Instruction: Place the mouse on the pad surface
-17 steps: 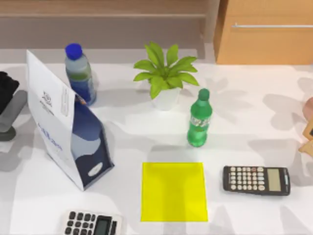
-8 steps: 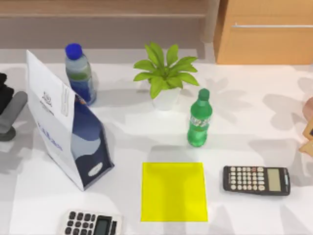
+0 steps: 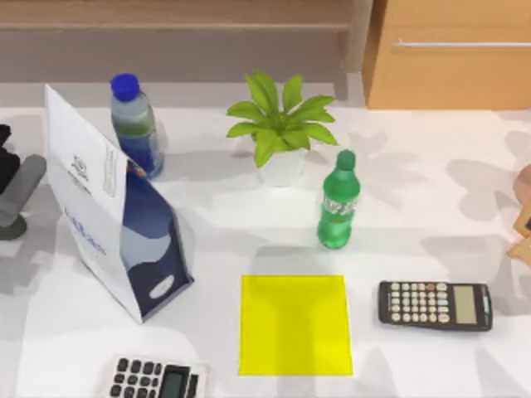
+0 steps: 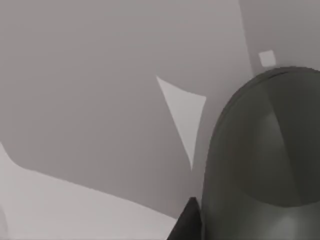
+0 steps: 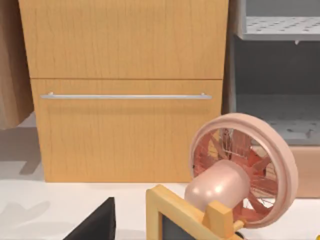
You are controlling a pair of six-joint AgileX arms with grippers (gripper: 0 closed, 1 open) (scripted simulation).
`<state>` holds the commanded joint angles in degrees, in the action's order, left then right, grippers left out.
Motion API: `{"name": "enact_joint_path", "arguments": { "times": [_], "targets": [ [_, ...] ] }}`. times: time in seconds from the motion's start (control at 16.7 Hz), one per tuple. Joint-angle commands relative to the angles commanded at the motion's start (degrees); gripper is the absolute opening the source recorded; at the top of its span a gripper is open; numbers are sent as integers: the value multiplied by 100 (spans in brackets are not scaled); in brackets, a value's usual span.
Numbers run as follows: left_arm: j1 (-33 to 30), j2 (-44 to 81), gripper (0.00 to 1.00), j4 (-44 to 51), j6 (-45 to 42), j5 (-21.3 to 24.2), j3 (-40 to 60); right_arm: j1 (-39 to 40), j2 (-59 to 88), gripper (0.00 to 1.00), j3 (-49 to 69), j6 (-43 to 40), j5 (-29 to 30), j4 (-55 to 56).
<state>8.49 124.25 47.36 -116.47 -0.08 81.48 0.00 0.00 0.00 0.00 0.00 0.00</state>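
The left arm's light grey gripper [image 3: 21,186] sits at the far left edge of the white table [image 3: 415,191]. I cannot tell if it is open or closed. Just by it, on the near side, lies the small dark grey round mouse [image 3: 10,226]. It rests on the table and not on the pad. The left wrist camera is right up close to the mouse [image 4: 265,150], which looks like a big dark smooth lump with grey shadows around it.

The flat bright yellow square pad [image 3: 294,325] lies near the front edge, about the middle of the table and well apart from the mouse. Nothing is on it.

Between the mouse and the pad stands a tall white and dark blue paper bag [image 3: 116,215]. In front of the bag is a white calculator [image 3: 158,380], partly cut off by the near edge. A black calculator [image 3: 435,304] lies just right of the pad.

Behind the pad stands a green plastic bottle [image 3: 338,211]. Farther back is a green leafy plant in a white pot [image 3: 280,133]. A clear bottle with a blue cap [image 3: 135,124] stands behind the bag.

The right wrist camera looks at a light wooden cabinet [image 5: 125,90] with a long silver handle. A round pink fan [image 5: 240,170] stands in front of it.
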Motion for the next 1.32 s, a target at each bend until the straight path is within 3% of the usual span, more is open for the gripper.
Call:
{"name": "enact_joint_path", "arguments": {
  "times": [0.48,0.96,1.32],
  "targets": [
    [-15,-308,0,441,91,-72,204,0,0,100,0,0,0,0],
    [-28,-844,0,2214,117,-87,1408,0,0,100,0,0,0,0],
    [-37,-881,0,2227,93,-47,1502,0,0,100,0,0,0,0]
  ]
}}
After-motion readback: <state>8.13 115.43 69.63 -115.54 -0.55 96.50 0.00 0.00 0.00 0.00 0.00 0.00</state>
